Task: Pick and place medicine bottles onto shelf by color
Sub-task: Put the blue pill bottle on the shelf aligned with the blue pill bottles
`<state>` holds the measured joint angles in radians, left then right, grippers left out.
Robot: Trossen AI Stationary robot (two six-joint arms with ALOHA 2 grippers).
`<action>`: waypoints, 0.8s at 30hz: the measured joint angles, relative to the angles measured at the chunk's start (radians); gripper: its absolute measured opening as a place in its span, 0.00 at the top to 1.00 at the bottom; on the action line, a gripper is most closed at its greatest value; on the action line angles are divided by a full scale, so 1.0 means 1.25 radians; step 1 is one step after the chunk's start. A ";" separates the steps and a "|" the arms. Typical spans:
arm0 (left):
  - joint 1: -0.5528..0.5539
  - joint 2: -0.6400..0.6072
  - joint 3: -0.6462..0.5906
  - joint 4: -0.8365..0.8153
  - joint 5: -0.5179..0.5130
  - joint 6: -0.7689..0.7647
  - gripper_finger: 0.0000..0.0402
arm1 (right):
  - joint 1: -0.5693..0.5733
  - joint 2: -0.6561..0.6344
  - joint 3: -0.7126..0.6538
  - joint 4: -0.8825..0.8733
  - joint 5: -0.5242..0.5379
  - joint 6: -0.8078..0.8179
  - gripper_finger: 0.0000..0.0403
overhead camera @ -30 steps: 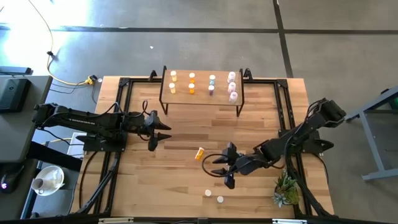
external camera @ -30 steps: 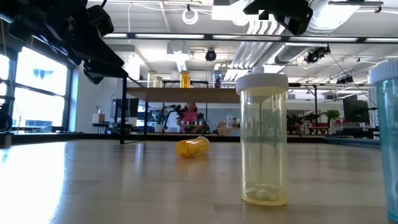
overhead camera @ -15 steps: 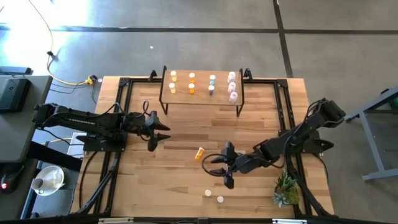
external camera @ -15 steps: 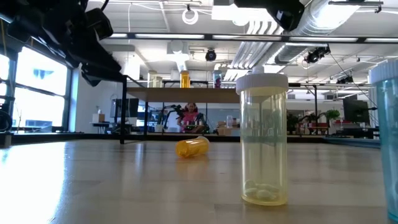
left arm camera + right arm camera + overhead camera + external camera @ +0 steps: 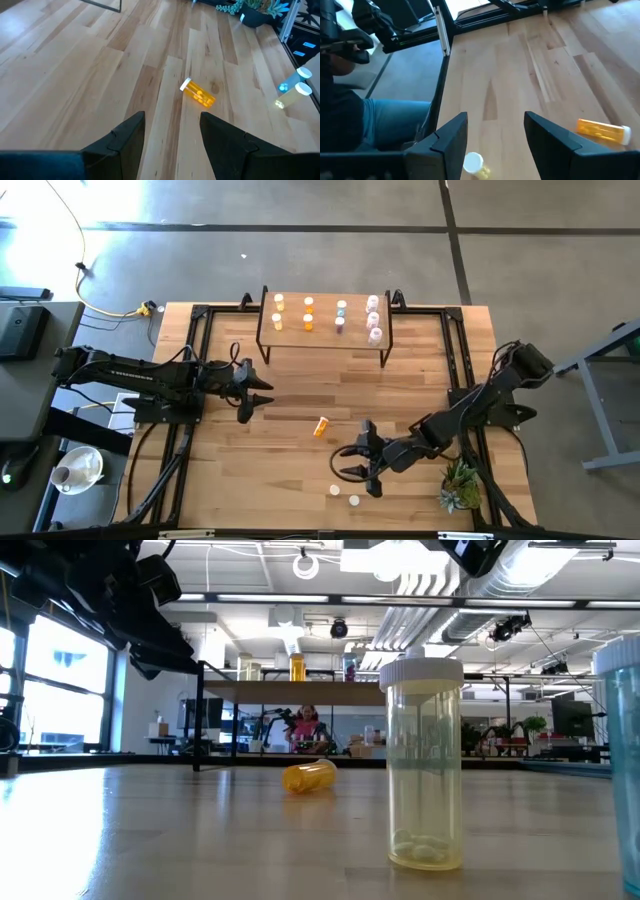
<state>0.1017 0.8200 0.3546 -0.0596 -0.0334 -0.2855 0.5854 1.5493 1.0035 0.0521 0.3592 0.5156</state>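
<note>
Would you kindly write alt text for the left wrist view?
An orange medicine bottle lies on its side on the wooden table, ahead of the open left gripper. Two pale upright bottles stand farther off near a plant.

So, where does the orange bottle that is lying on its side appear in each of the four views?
High view: orange bottle at table centre, between both grippers.
Low view: it lies in the middle distance, left of the upright yellowish bottle.
Left wrist view: centre, beyond the fingers.
Right wrist view: far right.
Shared landmark: the yellowish bottle.
</note>
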 joint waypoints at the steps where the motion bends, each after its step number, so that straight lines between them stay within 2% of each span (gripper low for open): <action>1: 0.000 0.000 0.000 0.001 0.000 0.000 0.55 | 0.000 0.009 0.000 0.015 0.000 0.000 0.54; 4: 0.000 0.000 0.000 0.001 0.000 0.000 0.55 | -0.001 0.038 0.000 0.069 -0.012 0.000 0.54; 9: 0.000 0.000 0.000 0.001 0.000 0.000 0.55 | 0.006 0.077 0.000 0.130 -0.089 0.015 0.54; 13: 0.000 0.000 0.000 0.003 0.000 0.000 0.55 | 0.033 0.083 0.000 0.119 -0.121 0.047 0.54; 18: 0.000 0.000 0.000 0.003 -0.001 0.000 0.55 | 0.075 0.083 0.000 0.095 -0.125 -0.015 0.54; 24: 0.000 0.000 0.000 0.003 -0.004 -0.003 0.55 | 0.113 0.083 0.000 0.030 -0.117 -0.028 0.54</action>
<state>0.1017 0.8200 0.3546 -0.0555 -0.0380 -0.2897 0.7272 1.6527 1.0035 0.0896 0.2127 0.4810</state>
